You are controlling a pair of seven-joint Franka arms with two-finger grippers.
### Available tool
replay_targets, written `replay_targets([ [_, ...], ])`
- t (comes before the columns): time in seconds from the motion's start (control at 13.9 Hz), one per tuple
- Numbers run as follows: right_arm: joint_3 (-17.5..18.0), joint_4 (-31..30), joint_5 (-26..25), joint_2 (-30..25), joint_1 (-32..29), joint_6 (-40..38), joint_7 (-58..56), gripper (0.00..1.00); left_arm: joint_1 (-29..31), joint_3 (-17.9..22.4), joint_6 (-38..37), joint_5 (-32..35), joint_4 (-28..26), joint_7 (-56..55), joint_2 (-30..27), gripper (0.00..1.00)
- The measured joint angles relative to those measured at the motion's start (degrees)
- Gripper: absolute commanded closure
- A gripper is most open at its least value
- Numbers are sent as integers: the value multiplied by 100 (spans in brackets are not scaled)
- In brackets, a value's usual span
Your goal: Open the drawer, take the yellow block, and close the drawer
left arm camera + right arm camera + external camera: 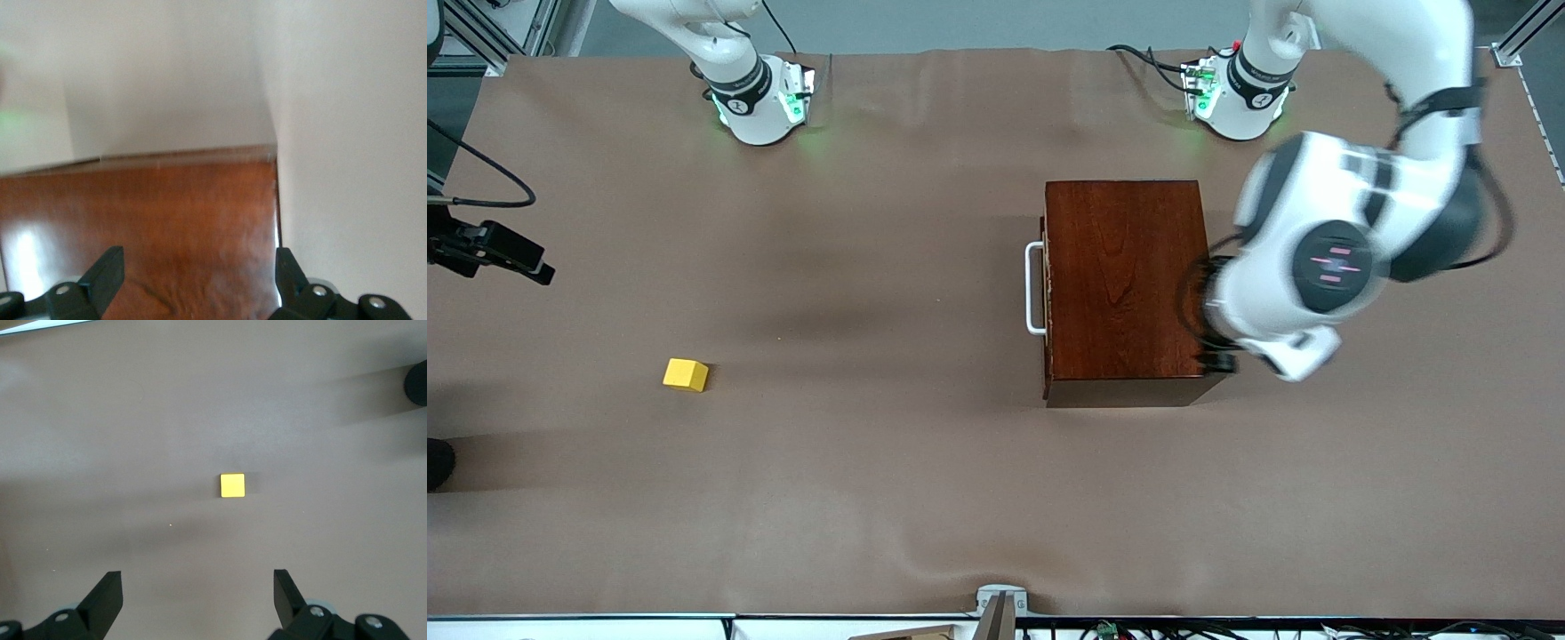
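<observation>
Front view: drawer [1047, 289] sits shut in the reddish-brown wooden box [1125, 284], dark front flush with the box, white U-shaped bar handle [1034, 289] sticking out toward the right arm's end of the tabletop [925, 480]. Yellow block [686, 374] lies bare on the tabletop, well apart from the box, toward the right arm's end and a bit nearer the front camera than the handle.

My left pincer [197, 277] is at the box's edge toward the left arm's end; in the front view the wrist hides most of it. Left wrist view shows both fingers [107, 270] spread wide over the glossy box top, nothing between them.

My right pincer [197, 597] is up over the bare tabletop near the right arm's end. Right wrist view: fingers [285, 593] spread wide, empty, the yellow block [232, 485] below on the brown surface, clear of both fingers.
</observation>
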Motion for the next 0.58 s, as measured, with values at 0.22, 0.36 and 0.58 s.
replay_targets([
  [0.22,-5,-3,1,0,-1,0,0,0,631,-1,-24,84,-477,1133,-520,0],
  [0.36,-15,-7,1,0,-4,-1,0,0,1018,-5,-28,98,-822,1711,-917,0],
  [0.58,-46,-9,1,1,-16,-1,-2,0,1488,-11,15,110,-1512,2705,-1539,0],
])
